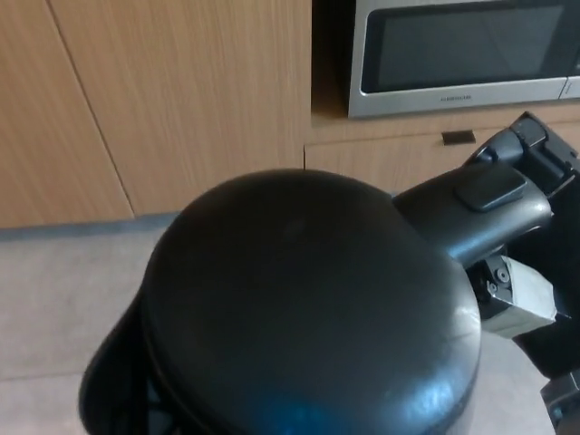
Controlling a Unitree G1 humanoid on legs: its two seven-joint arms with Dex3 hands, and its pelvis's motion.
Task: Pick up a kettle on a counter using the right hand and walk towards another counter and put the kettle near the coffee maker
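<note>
kettle held up close under the head camera, filling the lower frame.
right hand at 3 o'clock of the lid, closed around the kettle's handle; spout at 8 o'clock. wood cabinets and microwave behind, tile floor below.

Right hand enters from the right edge, seemingly clenched; its fingers are mostly hidden.

Right robot hand: black chunky fingers, grey metal block, visible screws.
</note>
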